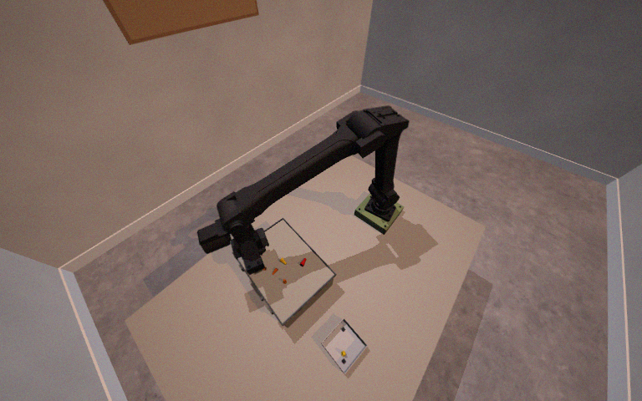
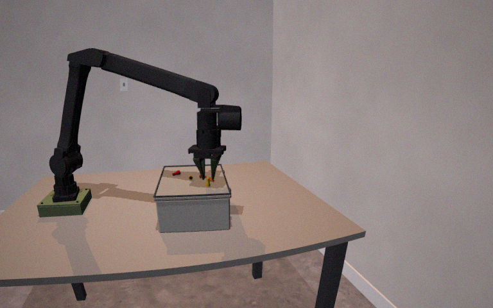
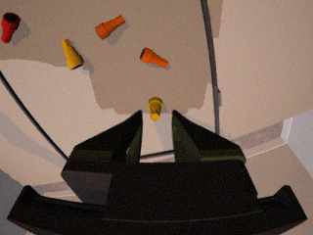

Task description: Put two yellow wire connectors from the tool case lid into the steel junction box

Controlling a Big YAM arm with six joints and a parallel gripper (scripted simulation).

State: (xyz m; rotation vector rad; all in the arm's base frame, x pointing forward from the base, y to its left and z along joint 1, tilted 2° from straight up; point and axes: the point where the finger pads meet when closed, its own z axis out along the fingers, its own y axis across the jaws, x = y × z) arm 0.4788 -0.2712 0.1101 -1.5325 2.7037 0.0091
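My gripper (image 2: 208, 179) (image 3: 156, 116) points down just above the lid, fingers partly open with nothing held. In the top view its fingertips are hidden. An upright yellow connector (image 2: 207, 182) (image 3: 155, 104) stands on the lid (image 1: 308, 285) (image 2: 171, 188) (image 3: 29, 88), in line with the gap between the fingertips in the wrist view; it is hidden in the top view. Another yellow connector (image 1: 282, 260) (image 2: 190, 177) (image 3: 73, 55) lies on its side nearby. The steel junction box (image 1: 348, 341) holds one yellow connector (image 1: 343, 353); the box is in view only in the top view.
Two orange connectors (image 3: 110, 26) (image 3: 154, 57) lie beyond the upright yellow one in the wrist view. One of them is nearer the junction box. A red connector (image 1: 303, 261) (image 2: 176, 172) (image 3: 10, 26) lies toward the arm's base. A dark raised rim edges the lid.
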